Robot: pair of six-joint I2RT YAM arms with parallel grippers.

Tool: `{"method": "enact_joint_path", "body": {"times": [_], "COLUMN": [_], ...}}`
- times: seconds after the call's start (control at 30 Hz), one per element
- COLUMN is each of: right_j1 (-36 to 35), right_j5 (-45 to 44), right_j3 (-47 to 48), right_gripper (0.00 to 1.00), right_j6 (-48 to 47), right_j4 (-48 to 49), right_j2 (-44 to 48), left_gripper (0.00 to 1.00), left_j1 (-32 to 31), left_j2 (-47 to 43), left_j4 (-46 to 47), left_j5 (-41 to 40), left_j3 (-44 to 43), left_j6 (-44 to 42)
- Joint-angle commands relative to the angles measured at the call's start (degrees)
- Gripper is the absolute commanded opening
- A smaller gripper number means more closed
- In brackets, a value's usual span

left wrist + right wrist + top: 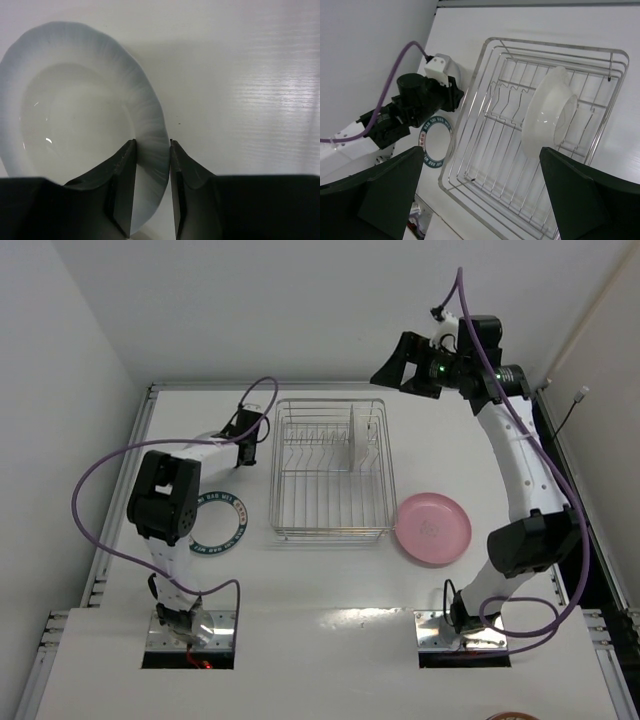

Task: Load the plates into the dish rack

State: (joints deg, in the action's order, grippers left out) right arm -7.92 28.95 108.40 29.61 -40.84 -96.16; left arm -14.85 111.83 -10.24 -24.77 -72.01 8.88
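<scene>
My left gripper (152, 146) is shut on the fluted rim of a plain white plate (75, 120) that lies on the table at the back left. In the top view this gripper (243, 452) is just left of the dish rack (330, 532), and the arm hides that plate. A second white plate (352, 445) stands upright in the rack's prongs and also shows in the right wrist view (545, 117). The blue-lettered plate (228, 530) lies left of the rack, and the pink plate (433, 528) lies right of it. My right gripper (392, 368) is open, empty and high above the rack's back right.
The left arm's elbow (165, 495) overhangs the lettered plate. White walls close in the back and both sides. A raised rail (140, 440) runs along the table's left edge. The rack's wire wall (470, 150) stands between the left gripper and the slots.
</scene>
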Motion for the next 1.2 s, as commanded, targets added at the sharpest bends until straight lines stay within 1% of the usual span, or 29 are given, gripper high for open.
{"method": "enact_joint_path", "body": {"times": [0.0, 0.07, 0.23, 0.4, 0.63, 0.77, 0.93, 0.97, 1.03, 1.07, 1.17], "right_j1": [1.0, 1.5, 1.5, 2.0, 2.0, 2.6, 3.1, 3.1, 3.6, 3.6, 4.1], "right_j5": [2.6, 2.6, 4.4, 5.4, 6.6, 7.1, 8.1, 8.1, 7.6, 7.6, 7.1], "right_j3": [-3.5, -4.4, -6.2, -7.3, -9.8, -11.0, -11.0, -11.0, -11.0, -11.0, -12.1], "right_gripper": [1.0, 1.0, 1.0, 1.0, 1.0, 1.0, 1.0, 1.0, 1.0, 1.0, 1.0], "right_j6": [1.8, 1.8, 2.3, 2.8, 2.8, 3.3, 3.4, 3.4, 2.7, 2.7, 2.7], "right_j4": [4.5, 5.1, 6.2, 7.9, 8.4, 8.9, 8.9, 8.9, 8.3, 7.6, 7.6], "right_j2": [2.2, 2.7, 3.3, 3.3, 3.3, 3.8, 3.8, 3.8, 3.8, 4.3, 4.8], "left_gripper": [0.0, 0.0, 0.0, 0.0, 0.0, 0.0, 0.0, 0.0, 0.0, 0.0, 0.0], "left_j1": [2.1, 2.6, 3.8, 3.8, 3.8, 3.8, 3.8, 3.8, 3.8, 2.9, 1.2], "left_j2": [-6.4, -8.5, -15.1, -21.5, -26.5, -29.4, -30.8, -30.8, -29.1, -27.2, -23.1], "left_j4": [3.0, 4.4, 5.5, 5.5, 4.2, 2.9, 0.1, 0.1, -0.4, -0.4, -0.4], "left_j5": [2.1, 3.4, 3.4, 7.2, 8.6, 8.6, 8.1, 8.1, 10.3, 12.4, 18.2], "left_j3": [0.9, 1.4, 3.4, 4.6, 7.8, 6.4, -2.8, -8.0, -13.8, -19.3, -27.3], "left_j6": [0.7, 1.2, 4.0, 5.5, 7.2, 7.9, 11.6, 12.4, 14.4, 15.0, 18.5]}}
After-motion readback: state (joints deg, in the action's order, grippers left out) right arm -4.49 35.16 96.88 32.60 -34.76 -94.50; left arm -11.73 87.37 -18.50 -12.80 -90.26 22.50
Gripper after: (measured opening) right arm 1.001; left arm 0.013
